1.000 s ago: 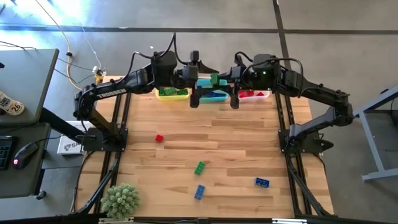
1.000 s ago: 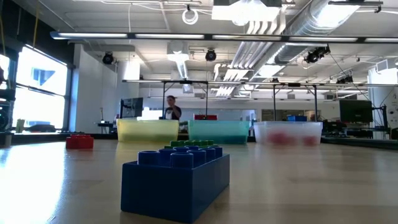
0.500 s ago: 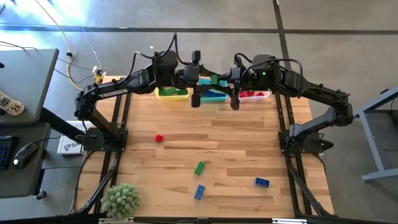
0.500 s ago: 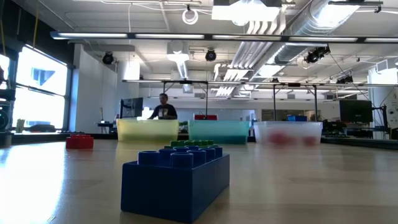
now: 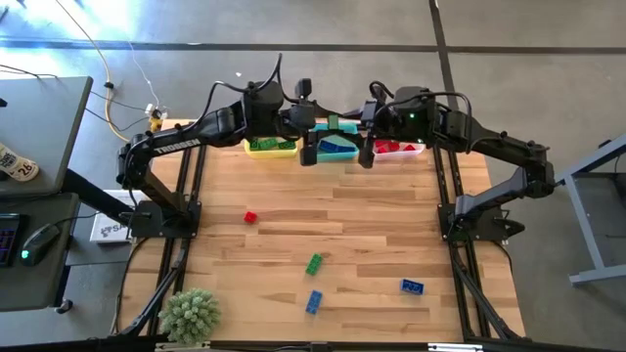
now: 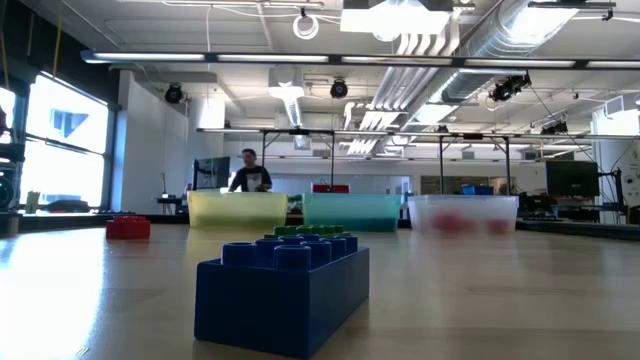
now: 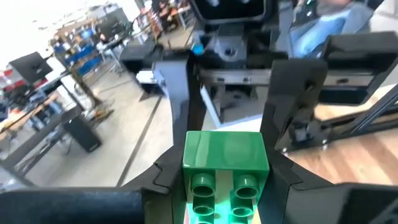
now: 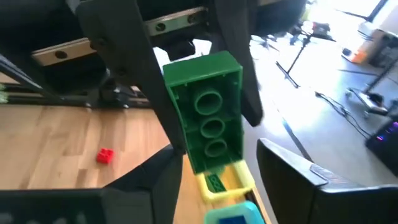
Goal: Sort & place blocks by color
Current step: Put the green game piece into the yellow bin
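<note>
Since the earlier frame both arms stayed at about the same height; left fingers clamp the green block (right fingers spread apart).

Your high view is evenly lit, with glare on the floor at the upper left. In the low view, ceiling lights and a window blow out; the blue block up close is sharp enough, the bins behind it soft. Both wrist views are motion-blurred, with overexposed backgrounds; the green block stays readable.
</note>
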`<state>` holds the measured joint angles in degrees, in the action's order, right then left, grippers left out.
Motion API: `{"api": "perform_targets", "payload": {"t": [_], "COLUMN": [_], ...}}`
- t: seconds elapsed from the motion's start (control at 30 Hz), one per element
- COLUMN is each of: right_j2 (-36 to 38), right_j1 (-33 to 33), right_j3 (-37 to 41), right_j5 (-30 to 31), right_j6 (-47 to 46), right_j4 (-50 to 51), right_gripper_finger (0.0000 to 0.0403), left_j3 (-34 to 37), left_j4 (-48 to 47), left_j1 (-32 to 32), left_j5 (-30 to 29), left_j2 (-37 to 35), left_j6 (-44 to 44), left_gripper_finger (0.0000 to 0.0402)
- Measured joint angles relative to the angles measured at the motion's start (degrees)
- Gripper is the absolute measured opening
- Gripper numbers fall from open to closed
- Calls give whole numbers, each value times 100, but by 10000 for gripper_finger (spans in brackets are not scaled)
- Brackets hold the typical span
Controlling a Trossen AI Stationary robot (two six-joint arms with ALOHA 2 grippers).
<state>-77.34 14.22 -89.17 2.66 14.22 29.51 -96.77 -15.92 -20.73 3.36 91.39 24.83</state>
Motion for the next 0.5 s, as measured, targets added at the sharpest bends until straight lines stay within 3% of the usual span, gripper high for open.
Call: {"api": "perform_targets", "payload": {"t": [0.17,0.5], "right_j2": [4,25], "right_j1": [-3,44], "right_j3": [0,-2], "right_j5": [316,356], "right_j6": [83,118], "right_j4": [223,417], "right_gripper_finger": [217,221], "left_j3": [0,83], "left_j4": [-384,-2084], "left_j1": [-65,-529], "left_j5": [-252,-750], "left_j2": [0,22], "left_j6": [6,100], "left_gripper_finger": [111,111]}}
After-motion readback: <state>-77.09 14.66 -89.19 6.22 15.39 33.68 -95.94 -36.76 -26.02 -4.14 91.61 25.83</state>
